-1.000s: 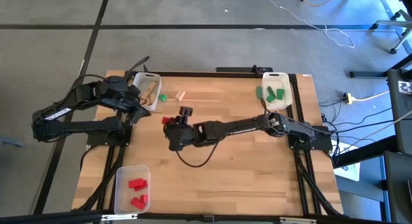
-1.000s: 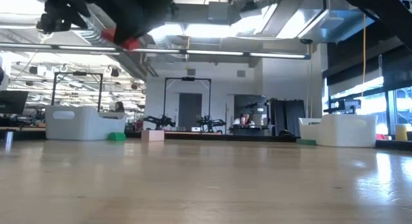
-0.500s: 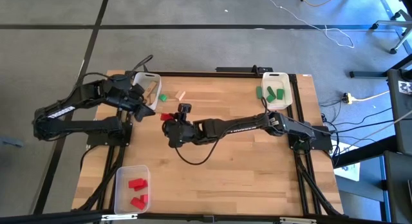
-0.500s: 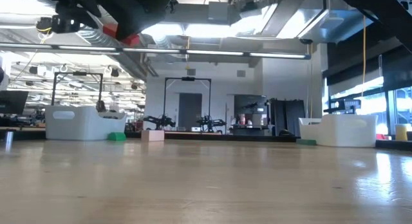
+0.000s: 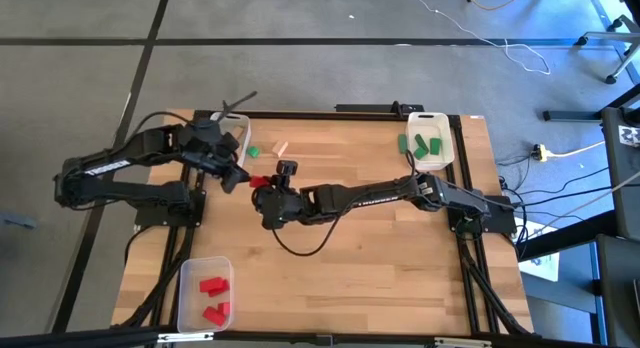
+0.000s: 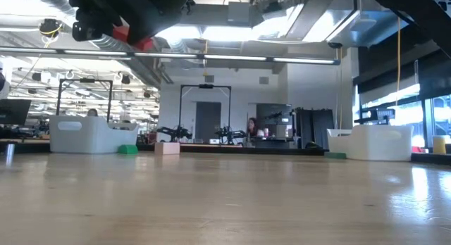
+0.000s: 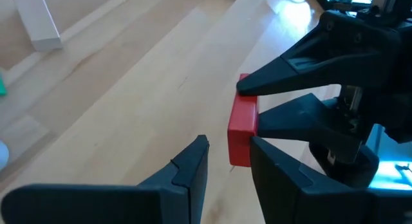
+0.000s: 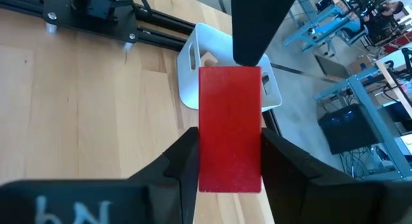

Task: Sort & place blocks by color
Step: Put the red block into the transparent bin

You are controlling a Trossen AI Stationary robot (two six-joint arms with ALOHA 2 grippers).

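A red block (image 5: pixel 257 181) hangs above the table's left half, with my right gripper (image 5: pixel 265 187) shut on it. My left gripper (image 7: pixel 228 143) is open just left of it. The block's free end (image 7: pixel 239 153) lies close beside one of its fingers (image 7: pixel 270 166), in the gap between the fingers, not gripped by them. In the low view the red block (image 6: pixel 141 40) shows high above the tabletop. A green block (image 5: pixel 254 151) and a pale wood block (image 5: pixel 281 148) lie flat on the table at the far left. My right gripper pinches the red block's two long sides (image 8: pixel 205 153) between its two fingers. They come from the table's right, slanting down, and lie along the block. The block is lifted clear and sticks out ahead of the fingers toward my left gripper. My left gripper has one finger right beside the block's free end; I cannot tell whether it touches.
A white bin (image 5: pixel 233 131) with pale wood pieces stands at the far left corner. Another bin (image 5: pixel 428 123) with green blocks stands at the far right. A clear bin (image 5: pixel 205 270) with red blocks stands at the near left. A black cable (image 5: pixel 300 250) loops under the right arm.
My left gripper has moved from beside the far-left bin toward the table's right, up to the red block held by my right gripper. Its fingers stay open. The red block stays lifted in my right gripper.
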